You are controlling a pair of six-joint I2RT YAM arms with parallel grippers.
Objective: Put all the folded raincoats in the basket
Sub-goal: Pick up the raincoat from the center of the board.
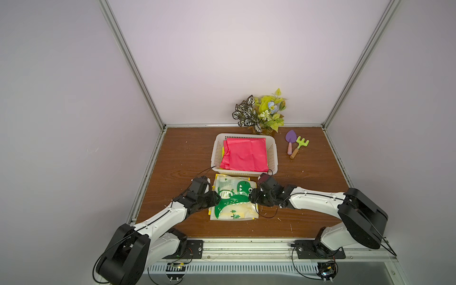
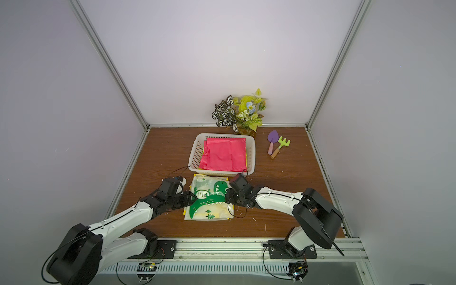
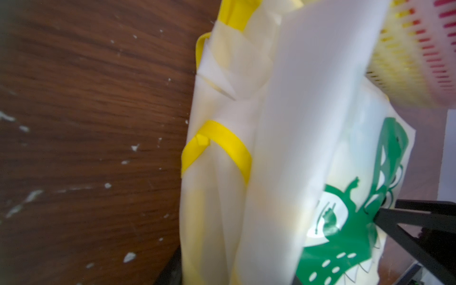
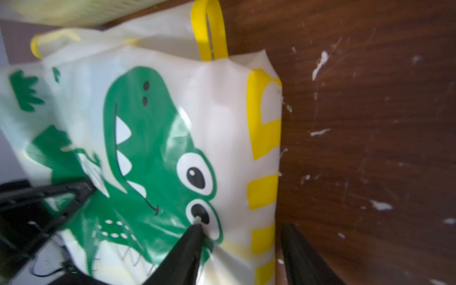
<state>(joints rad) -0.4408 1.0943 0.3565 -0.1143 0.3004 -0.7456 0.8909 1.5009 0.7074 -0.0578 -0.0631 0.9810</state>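
Note:
The folded raincoat (image 1: 233,197) (image 2: 209,197), translucent white with yellow trim and a green dinosaur print, lies flat on the wooden table just in front of the basket (image 1: 217,153) (image 2: 196,153). My left gripper (image 1: 214,197) (image 2: 191,197) sits at its left edge. In the left wrist view the raincoat (image 3: 246,148) stands bunched between the jaws and hides the fingers. My right gripper (image 1: 253,196) (image 4: 241,224) straddles the right edge of the raincoat (image 4: 172,123). One fingertip (image 4: 195,229) presses on the dinosaur's eye; the other rests on the table beside the edge, a small gap showing.
A folded pink garment (image 1: 244,154) fills the basket, over something yellow. Behind the basket stands an artificial plant (image 1: 261,111). A purple toy trowel (image 1: 290,140) and a green toy rake (image 1: 299,146) lie to the basket's right. Metal rails and walls border the table.

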